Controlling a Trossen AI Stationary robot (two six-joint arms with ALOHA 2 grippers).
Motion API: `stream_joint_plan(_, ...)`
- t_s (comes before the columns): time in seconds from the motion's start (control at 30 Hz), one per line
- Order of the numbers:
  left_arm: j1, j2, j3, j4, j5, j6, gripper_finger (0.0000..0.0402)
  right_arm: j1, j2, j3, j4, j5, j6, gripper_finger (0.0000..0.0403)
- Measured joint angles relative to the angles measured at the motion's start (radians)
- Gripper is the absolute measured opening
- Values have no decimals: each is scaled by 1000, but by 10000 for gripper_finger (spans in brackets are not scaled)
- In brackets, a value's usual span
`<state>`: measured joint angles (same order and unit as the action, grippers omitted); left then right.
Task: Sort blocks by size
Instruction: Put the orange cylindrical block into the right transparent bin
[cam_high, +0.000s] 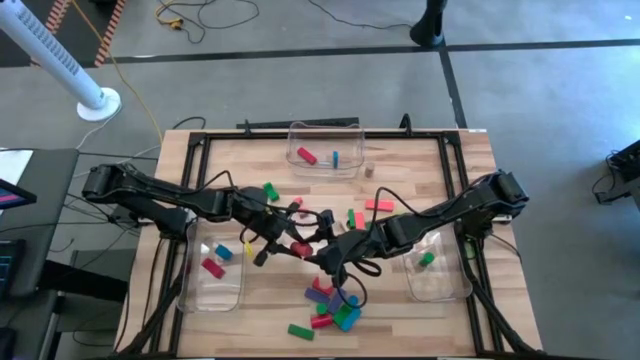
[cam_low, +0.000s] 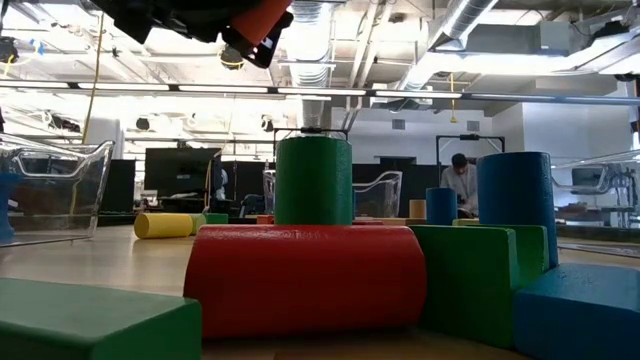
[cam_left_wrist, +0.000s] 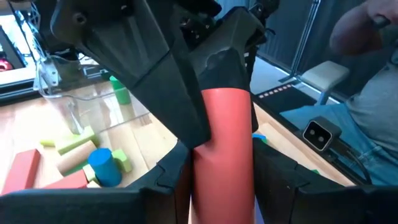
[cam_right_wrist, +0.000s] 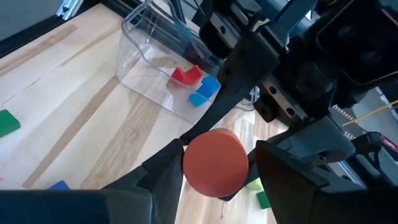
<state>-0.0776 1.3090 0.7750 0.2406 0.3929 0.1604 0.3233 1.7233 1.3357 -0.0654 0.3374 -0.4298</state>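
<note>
A red cylinder block (cam_left_wrist: 222, 134) hangs over the middle of the table (cam_high: 400, 170), and my left gripper (cam_left_wrist: 221, 183) is shut on it. My right gripper (cam_right_wrist: 219, 163) has come in from the right and is open. Its fingers stand on either side of the cylinder's round free end (cam_right_wrist: 214, 163); I cannot tell whether they touch it. In the high view the two grippers meet at the cylinder (cam_high: 301, 248). The low view shows it high above the blocks (cam_low: 262, 20). Other blocks lie loose on the wood, several in a pile (cam_high: 328, 305) near the front edge. My left gripper pinches the red cylinder's curved sides (cam_left_wrist: 200, 171) between its two fingers. The fingers come from the table's left, almost level, and lie along the cylinder. The block is lifted clear of the table, and its free end sticks out toward my right gripper.
Three clear bins stand on the table: one at the left (cam_high: 190, 290) with a few blocks, one at the right (cam_high: 455, 285) with a green block, one at the far edge (cam_high: 350, 165) with red and blue blocks. Loose blocks (cam_high: 378, 205) lie around the centre.
</note>
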Motion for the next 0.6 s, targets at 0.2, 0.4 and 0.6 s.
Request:
stream_joint_plan(0.2, 0, 0, 0, 11, 7, -7, 123, -3, 0, 0, 0, -2, 3, 199)
stream_joint_plan(0.4, 0, 0, 0, 12, 9, -8, 123, -3, 0, 0, 5, -1, 2, 165)
stream_joint_plan(0.6, 0, 0, 0, 11, 11, -9, 123, -3, 0, 0, 6, -1, 3, 163)
